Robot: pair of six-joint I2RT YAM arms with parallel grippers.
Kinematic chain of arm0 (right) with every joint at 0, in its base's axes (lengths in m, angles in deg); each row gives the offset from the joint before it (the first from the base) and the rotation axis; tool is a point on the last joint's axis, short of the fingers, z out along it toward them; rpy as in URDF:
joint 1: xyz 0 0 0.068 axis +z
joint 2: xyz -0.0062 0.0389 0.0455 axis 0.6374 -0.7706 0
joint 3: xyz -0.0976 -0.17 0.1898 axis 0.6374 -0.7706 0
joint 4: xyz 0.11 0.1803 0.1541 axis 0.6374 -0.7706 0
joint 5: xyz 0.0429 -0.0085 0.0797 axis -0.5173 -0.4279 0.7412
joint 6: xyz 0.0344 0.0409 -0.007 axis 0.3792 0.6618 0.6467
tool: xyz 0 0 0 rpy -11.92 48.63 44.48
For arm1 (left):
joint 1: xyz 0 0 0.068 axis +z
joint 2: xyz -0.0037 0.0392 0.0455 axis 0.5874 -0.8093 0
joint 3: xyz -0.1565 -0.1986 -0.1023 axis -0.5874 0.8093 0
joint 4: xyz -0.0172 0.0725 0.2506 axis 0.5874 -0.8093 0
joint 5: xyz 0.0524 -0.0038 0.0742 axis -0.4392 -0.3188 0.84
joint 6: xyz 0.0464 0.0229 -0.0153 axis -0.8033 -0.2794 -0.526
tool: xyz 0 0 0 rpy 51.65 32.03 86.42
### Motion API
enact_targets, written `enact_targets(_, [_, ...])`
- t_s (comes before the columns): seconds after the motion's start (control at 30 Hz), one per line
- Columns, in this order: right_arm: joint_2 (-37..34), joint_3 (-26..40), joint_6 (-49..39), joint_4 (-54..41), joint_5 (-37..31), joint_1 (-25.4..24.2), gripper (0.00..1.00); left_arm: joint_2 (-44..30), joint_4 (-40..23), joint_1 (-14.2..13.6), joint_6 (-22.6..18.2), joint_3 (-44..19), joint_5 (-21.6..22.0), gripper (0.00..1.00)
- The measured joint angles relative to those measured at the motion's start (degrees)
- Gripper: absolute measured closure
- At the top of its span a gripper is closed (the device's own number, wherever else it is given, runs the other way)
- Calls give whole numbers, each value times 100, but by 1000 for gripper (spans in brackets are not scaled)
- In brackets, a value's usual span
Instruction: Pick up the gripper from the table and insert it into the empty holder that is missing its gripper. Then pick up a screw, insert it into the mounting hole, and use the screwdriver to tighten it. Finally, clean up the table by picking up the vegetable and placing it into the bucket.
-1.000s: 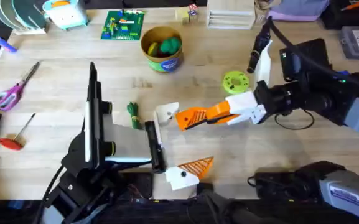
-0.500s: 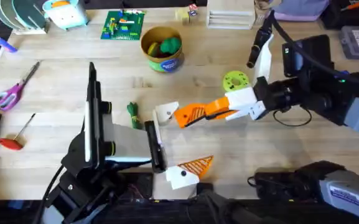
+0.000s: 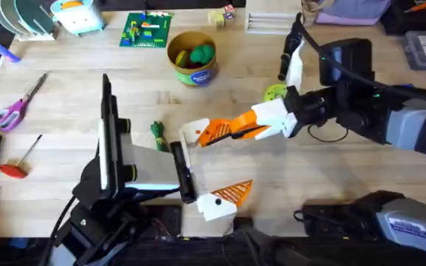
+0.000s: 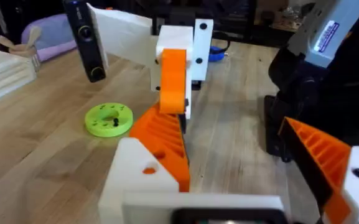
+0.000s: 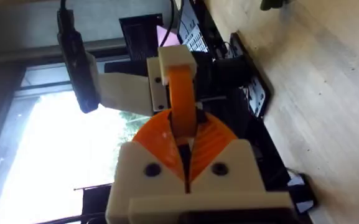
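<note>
**A:** What is hard to read here?

**B:** The joint itself. From overhead, the right claw point(image 3: 226, 131), its orange pads and the orange tip point(image 4: 162, 138) run together into one orange patch. I cannot tell from above where the tip ends. The lime-green disc point(image 3: 275, 92) behind that claw is half covered by the arm. A small dark thing sits on the disc, too small to name.

**A:** What is the claw's state?

**B:** Its fingers are pressed together on the orange tip. The right wrist view shows the two pads meeting with an orange strip pinched between them.

**A:** And the tip against the empty holder point(image 3: 193, 133)?

**B:** The holder lies just ahead of the claw's fingertips. In the left wrist view the tip touches the holder's white block, ribbed face turned away from it. Whether it is seated I cannot tell.

**A:** And the left claw point(image 3: 220, 164)?

**B:** Spread wide and gripping nothing. One finger is the bare holder, and the other carries its own orange pad.

**A:** The rest?

**B:** The vegetable point(image 3: 158, 134) lies just beyond the holder, on the far side from the right claw. The bucket point(image 3: 193, 70) stands well apart from both claws, with round toys inside.
</note>
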Motion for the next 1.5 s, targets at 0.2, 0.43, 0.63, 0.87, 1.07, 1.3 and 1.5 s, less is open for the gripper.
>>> enact_targets(0.2, [-30,0,630,456,-370,344,992,0,-1,0,42,0,6,8])
enact_targets(0.43, [-27,0,1371,993,-1103,822,993,-4,-2,80,173,0,318,8])
enact_targets(0.63, [4,0,1804,1469,-1898,1120,993,-4,-2,153,216,0,710,8])
enact_targets(0.87, [13,0,1930,1559,-2174,1200,993,-4,-2,157,234,-2,862,8])
enact_targets(1.07, [15,0,1972,1576,-2290,1228,993,-4,-2,157,256,-2,909,8])
enact_targets(1.3, [23,0,1990,1604,-2423,1265,993,-4,-2,157,280,-2,966,8])
enact_targets(1.5, [23,0,1990,1609,-2438,1231,993,-4,-2,157,278,-2,950,8])
